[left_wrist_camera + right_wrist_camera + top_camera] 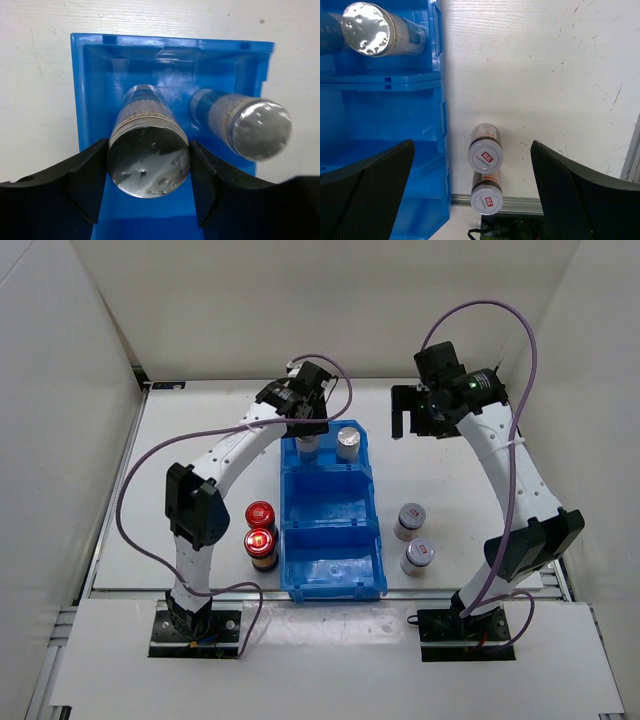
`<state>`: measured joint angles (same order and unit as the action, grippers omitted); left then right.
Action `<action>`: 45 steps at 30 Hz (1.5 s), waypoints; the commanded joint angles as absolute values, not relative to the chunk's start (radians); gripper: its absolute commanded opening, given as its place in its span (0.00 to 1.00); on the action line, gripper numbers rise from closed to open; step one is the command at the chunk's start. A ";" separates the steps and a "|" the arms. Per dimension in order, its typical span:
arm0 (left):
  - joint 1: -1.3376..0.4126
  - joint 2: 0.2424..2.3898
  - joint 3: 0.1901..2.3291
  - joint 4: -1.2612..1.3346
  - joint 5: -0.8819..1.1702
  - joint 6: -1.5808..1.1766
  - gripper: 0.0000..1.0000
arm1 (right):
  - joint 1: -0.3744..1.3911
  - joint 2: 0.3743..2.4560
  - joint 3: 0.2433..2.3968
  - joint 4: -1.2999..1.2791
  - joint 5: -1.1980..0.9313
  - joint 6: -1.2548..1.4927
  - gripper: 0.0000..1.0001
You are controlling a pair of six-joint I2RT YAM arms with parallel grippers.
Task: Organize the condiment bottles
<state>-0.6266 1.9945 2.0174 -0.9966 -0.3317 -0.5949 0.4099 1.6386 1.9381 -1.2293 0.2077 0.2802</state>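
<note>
Tabletop (450,475): silver-capped (347,441), white-capped (410,517), red-capped (260,514) bottle pairs; left pincer (149,167) tight on silver-capped, right (472,147) spread.

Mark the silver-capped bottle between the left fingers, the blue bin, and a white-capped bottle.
Gripped silver-capped bottle (148,167): left wrist view, cap top.
Blue bin (330,505): top view, middle compartment floor.
White-capped bottle (485,156): right wrist view, cap top.

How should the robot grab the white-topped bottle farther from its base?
I'd come straight down with the right pincer and pinch the white-capped bottle just under the cap. It stands upright, and its twin sits close on the near side, so close in from left and right.
</note>
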 commanded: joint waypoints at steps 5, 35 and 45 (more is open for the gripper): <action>-0.581 2.052 1.996 -0.954 -0.311 -0.600 0.13 | 0.411 1.600 1.902 -1.220 0.249 0.287 1.00; -0.485 1.574 1.797 -0.954 -0.437 -0.463 1.00 | 0.268 1.701 1.571 -1.362 -0.110 0.262 0.96; -0.350 1.275 1.456 -0.954 -0.425 -0.516 1.00 | 0.301 1.767 1.454 -1.322 -0.163 0.262 0.92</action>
<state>-0.3676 1.3537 1.5074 -0.9478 -0.4126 -0.5121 0.2790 1.7626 1.4605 -1.3289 -0.1291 0.2657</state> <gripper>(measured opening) 0.998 0.918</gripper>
